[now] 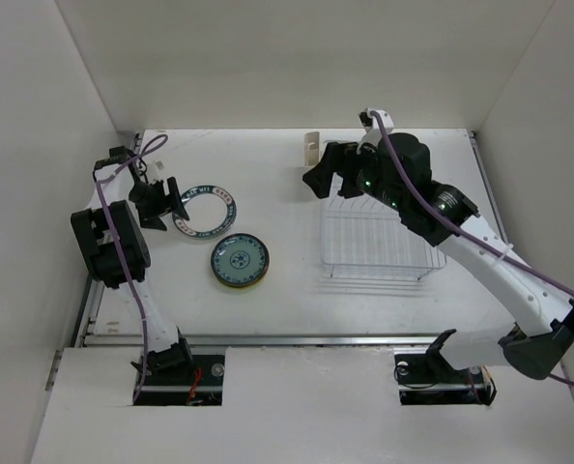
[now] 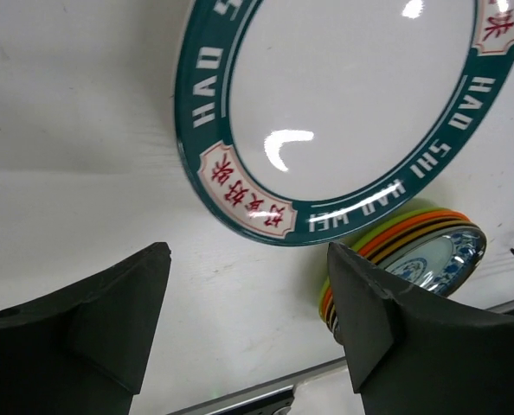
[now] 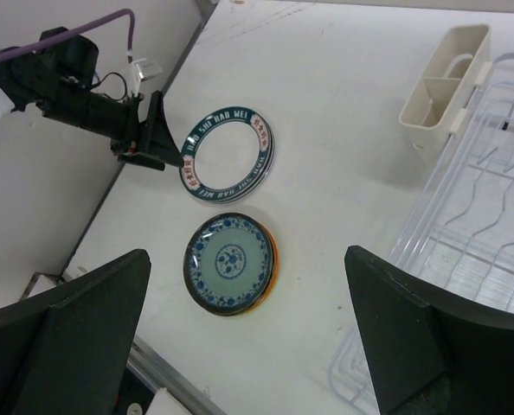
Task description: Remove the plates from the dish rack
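Note:
The white plate with a dark teal rim point(image 1: 207, 210) lies flat on the table at the left; it also shows in the left wrist view point(image 2: 343, 112) and the right wrist view point(image 3: 228, 156). A stack of plates point(image 1: 239, 261) lies in front of it, the teal-green patterned one on top point(image 3: 231, 264), with orange and green edges below point(image 2: 395, 238). The dish rack point(image 1: 379, 274) holds no plates. My left gripper point(image 1: 176, 203) is open and empty, just left of the teal-rimmed plate point(image 2: 248, 303). My right gripper point(image 1: 332, 184) is open and empty, raised near the rack's far left corner point(image 3: 247, 259).
The cream cutlery cup point(image 1: 311, 150) hangs at the rack's far left corner point(image 3: 443, 78). White walls enclose the table on the left, back and right. A metal rail point(image 1: 268, 338) runs along the near edge.

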